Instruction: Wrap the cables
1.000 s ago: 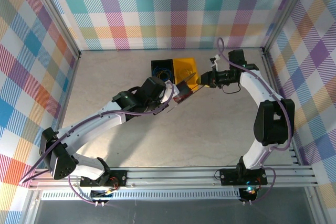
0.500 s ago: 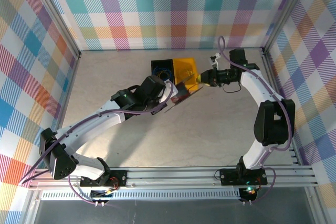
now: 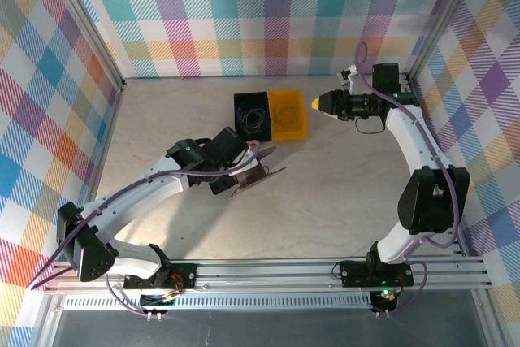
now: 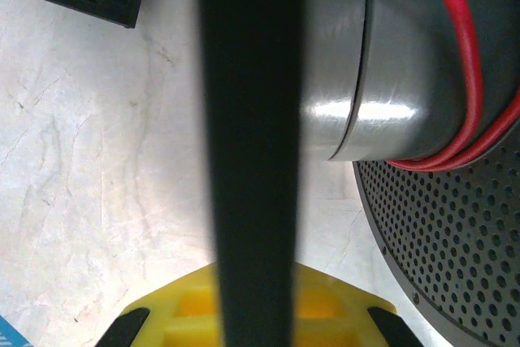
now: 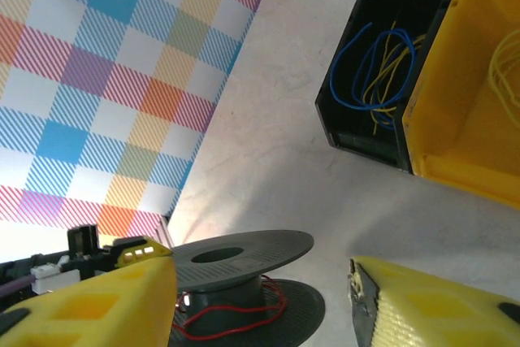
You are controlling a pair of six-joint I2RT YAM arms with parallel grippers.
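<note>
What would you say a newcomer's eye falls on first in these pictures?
The black spool stands out mid-table, clamped in the left gripper, with red cable wound on its hub. Behind it sit a black bin of blue and yellow wires and a yellow bin, the open right gripper hovering just right of them.

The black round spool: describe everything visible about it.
The black round spool has two thin flanges, finely perforated and plastic-looking, joined by a smooth grey hub. A few loose turns of thin red cable lie around the hub. It is tilted, near the middle of the table, at the left gripper, which seems to pinch one flange by its edge. It is held clear of the table.
</note>
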